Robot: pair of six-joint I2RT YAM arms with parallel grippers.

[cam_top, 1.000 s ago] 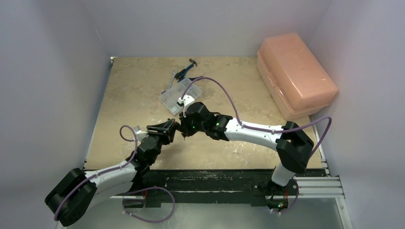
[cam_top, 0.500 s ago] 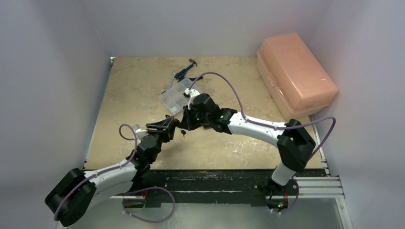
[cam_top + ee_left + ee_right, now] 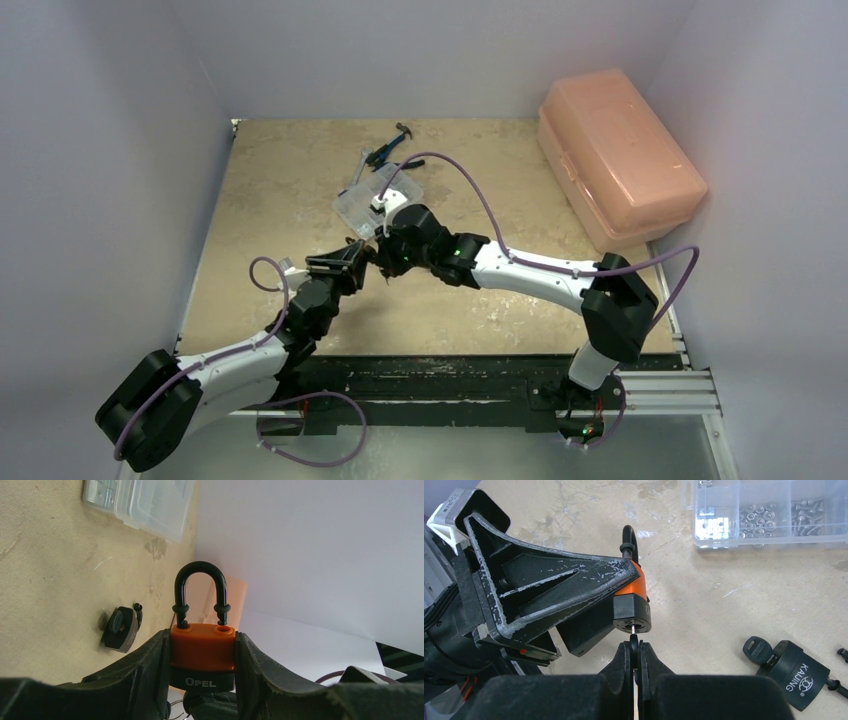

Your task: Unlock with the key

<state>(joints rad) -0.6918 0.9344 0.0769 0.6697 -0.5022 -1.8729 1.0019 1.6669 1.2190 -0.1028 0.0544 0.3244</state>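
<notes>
My left gripper [image 3: 202,639] is shut on an orange and black padlock [image 3: 202,652] marked OPEL, held above the table. Its black shackle [image 3: 200,570] points up; one leg sits in the body, and the other leg's tip stands just above its hole. In the right wrist view the padlock [image 3: 638,587] has its keyhole facing my right gripper [image 3: 635,647]. That gripper is shut on a black-headed key [image 3: 633,641] whose thin blade [image 3: 632,628] enters the keyhole. In the top view the two grippers [image 3: 352,263] [image 3: 384,258] meet at mid-table.
A second black padlock [image 3: 798,674] with a key in it lies on the table to the right; it also shows in the left wrist view [image 3: 120,628]. A clear parts box [image 3: 375,198] and blue pliers [image 3: 388,150] lie beyond. A pink case [image 3: 620,155] stands at the back right.
My right wrist moved away from me and turned, then came back slightly toward the padlock. My left arm has barely moved and still holds the padlock.
</notes>
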